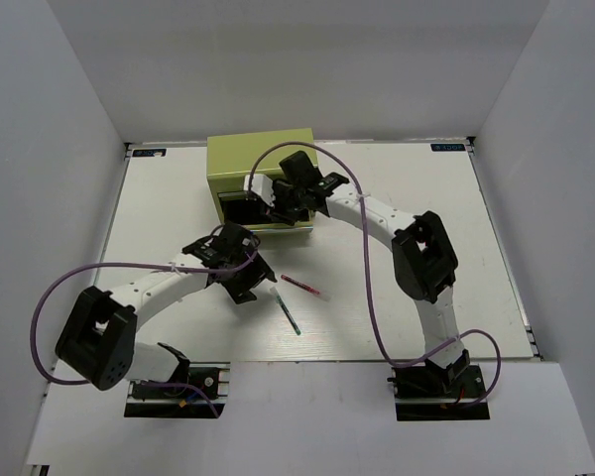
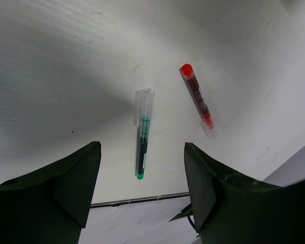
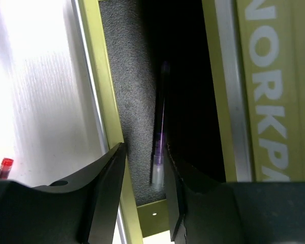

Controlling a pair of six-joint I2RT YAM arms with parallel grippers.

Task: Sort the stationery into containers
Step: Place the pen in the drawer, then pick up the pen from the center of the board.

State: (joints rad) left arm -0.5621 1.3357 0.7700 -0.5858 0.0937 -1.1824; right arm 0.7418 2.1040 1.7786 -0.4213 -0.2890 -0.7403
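The olive-green chest stands at the back centre with one drawer pulled open, showing a grey liner. My right gripper hovers over this drawer, jaws apart. A thin dark pen lies lengthwise in the drawer, close by the right finger and slightly blurred. My left gripper is open and empty above the table. The white-green pen lies below it, between the fingers, and the red pen lies to its right. Both also show in the top view, red and white-green. No highlighters are in view.
The chest front carries pale lettering. The red pen's end shows on the white table left of the drawer. The table's near edge runs just below the left gripper. White walls enclose the table.
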